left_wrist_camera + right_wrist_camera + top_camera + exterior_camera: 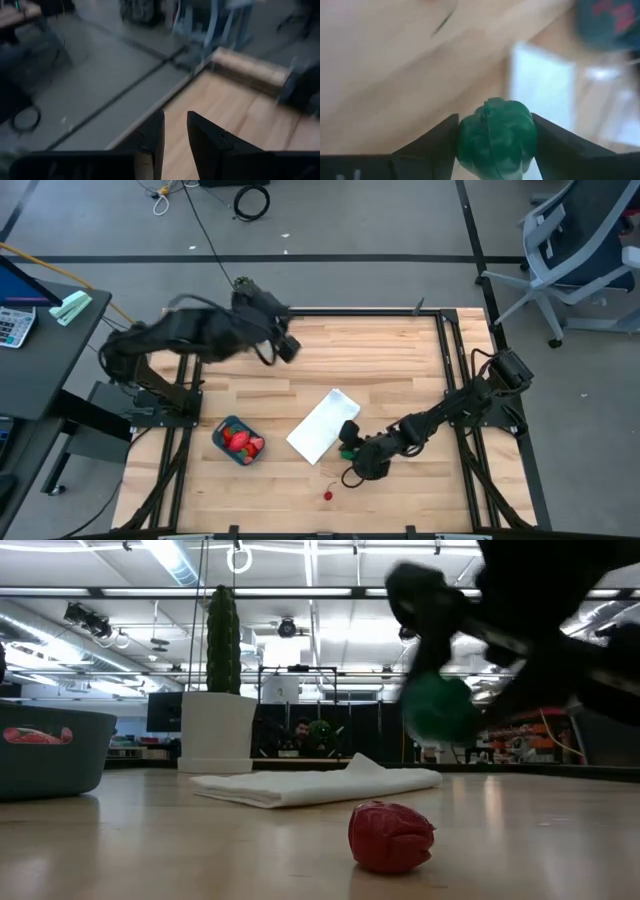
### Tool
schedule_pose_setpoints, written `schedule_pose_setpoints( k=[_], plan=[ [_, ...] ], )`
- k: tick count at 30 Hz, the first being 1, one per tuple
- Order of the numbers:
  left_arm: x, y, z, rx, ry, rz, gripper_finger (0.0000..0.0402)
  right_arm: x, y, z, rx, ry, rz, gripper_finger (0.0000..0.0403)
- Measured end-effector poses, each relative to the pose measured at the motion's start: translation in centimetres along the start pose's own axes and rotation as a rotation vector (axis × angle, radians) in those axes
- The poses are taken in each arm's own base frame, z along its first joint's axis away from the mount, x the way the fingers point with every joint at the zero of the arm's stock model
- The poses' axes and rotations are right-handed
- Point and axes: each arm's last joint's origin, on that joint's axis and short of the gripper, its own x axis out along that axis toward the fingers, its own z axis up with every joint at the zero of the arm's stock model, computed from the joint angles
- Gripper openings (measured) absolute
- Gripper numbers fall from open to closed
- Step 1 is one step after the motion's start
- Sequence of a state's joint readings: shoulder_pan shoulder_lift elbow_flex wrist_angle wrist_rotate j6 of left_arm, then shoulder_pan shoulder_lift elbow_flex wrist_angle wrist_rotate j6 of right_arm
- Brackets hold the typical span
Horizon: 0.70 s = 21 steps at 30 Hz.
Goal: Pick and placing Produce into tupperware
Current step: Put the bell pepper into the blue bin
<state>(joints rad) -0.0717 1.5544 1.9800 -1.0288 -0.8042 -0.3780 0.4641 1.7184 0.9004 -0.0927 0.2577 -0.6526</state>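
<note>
My right gripper (351,452) hangs over the table's near middle, beside the white flat panel (323,425), shut on the green toy piece (496,137). The low view shows that piece (440,708) up in the air. One red toy fruit (391,836) lies on the wood close by (328,495). The teal tupperware (238,442) stands left of the panel with red strawberries (240,440) inside. My left gripper (175,140) is raised near the table's far left edge (285,345), fingers a little apart with nothing between them. My right gripper pinches the green piece across its middle, one finger (432,145) on each of its two opposite sides (465,140). The piece is lifted clear of the table, well above the wood in the low view.
A tall green cactus (222,635) in a white pot (218,730) stands at the table's far side. The white panel (320,783) lies flat between the tub (50,750) and the right gripper. Bare wood spreads across the table's far right part (380,360).
</note>
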Motion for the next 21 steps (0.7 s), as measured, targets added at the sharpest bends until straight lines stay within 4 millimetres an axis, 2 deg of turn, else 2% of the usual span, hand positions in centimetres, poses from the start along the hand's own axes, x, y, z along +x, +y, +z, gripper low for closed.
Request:
schedule_pose_setpoints(
  k=[6,11,13,16,21],
  plan=[
    [-4.1,3.1,4.6,0.021,-0.161,-0.038,0.0083,-0.1,-3.3,1.3,0.112,-0.205,-0.197,0.0225],
    [-5.9,4.7,6.2,-0.037,-0.221,-0.049,0.0081,-0.3,-6.1,0.8,0.188,-0.302,-0.321,0.0226],
    [-6.2,5.0,6.4,-0.052,-0.234,-0.050,0.0083,-0.2,-7.3,0.9,0.211,-0.345,-0.334,0.0226],
    [-6.1,5.2,6.4,-0.047,-0.227,-0.040,0.0087,0.6,-9.5,1.9,0.269,-0.395,-0.355,0.0226],
    [-4.9,5.3,5.7,-0.002,-0.171,0.005,0.0091,3.9,-12.9,4.8,0.300,-0.446,-0.363,0.0226]
  ],
)
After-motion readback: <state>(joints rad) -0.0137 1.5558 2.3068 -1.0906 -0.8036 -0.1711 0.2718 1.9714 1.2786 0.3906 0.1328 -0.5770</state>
